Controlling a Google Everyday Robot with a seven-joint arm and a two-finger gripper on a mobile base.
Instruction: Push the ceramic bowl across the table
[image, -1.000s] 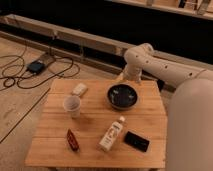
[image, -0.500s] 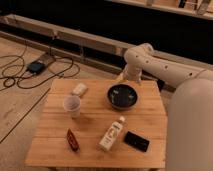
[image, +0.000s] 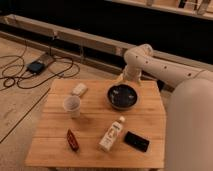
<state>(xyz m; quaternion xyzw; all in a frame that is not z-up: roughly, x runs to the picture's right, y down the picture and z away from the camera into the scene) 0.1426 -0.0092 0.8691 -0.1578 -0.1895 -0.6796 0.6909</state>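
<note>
The ceramic bowl sits toward the far edge of the table, with the robot's gripper raised just behind the bowl's far rim — a push from there would likely drive the bowl toward the near edge. The gripper is spread. The bowl looks empty. A white bottle lies on the bowl's near side — perhaps in its path.

Blue-black ceramic bowl, pale tool behind
</note>
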